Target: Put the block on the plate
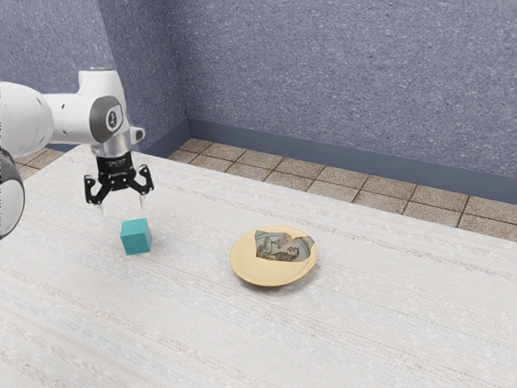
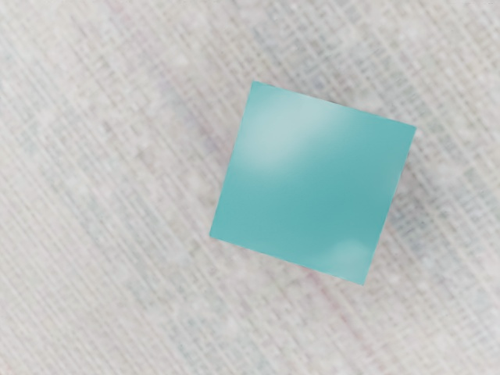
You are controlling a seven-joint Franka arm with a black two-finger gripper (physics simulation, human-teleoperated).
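Pale tabletop supports block; my pincer hangs above, spread, presumably to straddle it; plate at block's three o'clock, exterior view.

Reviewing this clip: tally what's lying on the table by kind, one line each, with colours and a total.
Block, teal: 1
Plate, pale yellow with a patterned picture patch: 1
Total: 2
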